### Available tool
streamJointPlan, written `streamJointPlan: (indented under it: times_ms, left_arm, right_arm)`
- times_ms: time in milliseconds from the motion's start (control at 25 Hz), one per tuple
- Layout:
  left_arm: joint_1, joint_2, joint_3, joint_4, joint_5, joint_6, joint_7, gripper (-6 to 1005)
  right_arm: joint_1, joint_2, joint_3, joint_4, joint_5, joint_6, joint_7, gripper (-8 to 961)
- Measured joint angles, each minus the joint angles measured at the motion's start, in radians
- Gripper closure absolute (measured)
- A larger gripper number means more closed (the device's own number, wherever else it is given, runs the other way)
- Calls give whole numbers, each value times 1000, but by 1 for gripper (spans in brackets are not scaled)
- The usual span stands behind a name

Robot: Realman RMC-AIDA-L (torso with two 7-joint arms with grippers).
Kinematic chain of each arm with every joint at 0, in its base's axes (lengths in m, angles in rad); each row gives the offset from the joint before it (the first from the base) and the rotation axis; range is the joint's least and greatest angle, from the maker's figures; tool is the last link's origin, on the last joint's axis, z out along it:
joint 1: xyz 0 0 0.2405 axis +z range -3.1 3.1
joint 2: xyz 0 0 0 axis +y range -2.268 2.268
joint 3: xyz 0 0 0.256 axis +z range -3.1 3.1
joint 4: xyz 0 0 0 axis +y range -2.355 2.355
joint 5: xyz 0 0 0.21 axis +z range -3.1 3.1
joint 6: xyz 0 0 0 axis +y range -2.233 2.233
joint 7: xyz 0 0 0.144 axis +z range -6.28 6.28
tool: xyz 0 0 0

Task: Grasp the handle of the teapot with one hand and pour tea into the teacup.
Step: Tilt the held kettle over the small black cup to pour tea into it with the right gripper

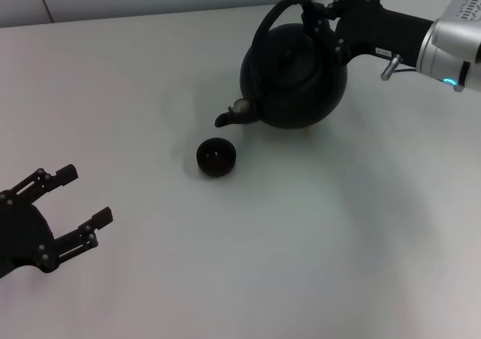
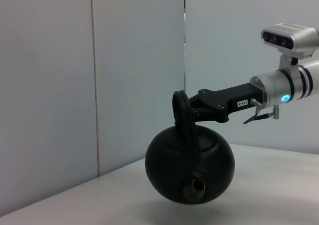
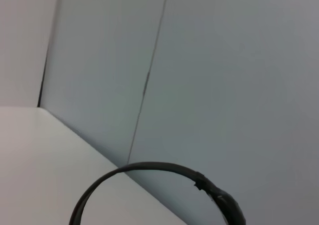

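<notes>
The round black teapot (image 1: 293,80) hangs tilted at the far middle-right of the table, its arched handle (image 1: 279,10) gripped near the top by my right gripper (image 1: 322,14), which is shut on it. Its open spout (image 1: 231,115) points down and forward, ending just behind and slightly right of the tiny black teacup (image 1: 216,157) on the table. In the left wrist view the teapot (image 2: 189,165) appears to float just over its shadow, spout (image 2: 198,185) facing the camera. The right wrist view shows only the handle (image 3: 164,168). My left gripper (image 1: 84,196) rests open at the near left.
The white table (image 1: 301,241) reaches back to a pale panelled wall (image 2: 134,60). The silver right forearm (image 1: 451,42) reaches in from the far right edge.
</notes>
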Motion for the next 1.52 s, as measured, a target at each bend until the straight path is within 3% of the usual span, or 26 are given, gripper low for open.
streamJointPlan:
  times_ms: [1520]
  left_arm:
    - [-12,2,0,6,-5,1,-11,186]
  right_arm:
    - [18,6,-108,-60,5,15,-190,861]
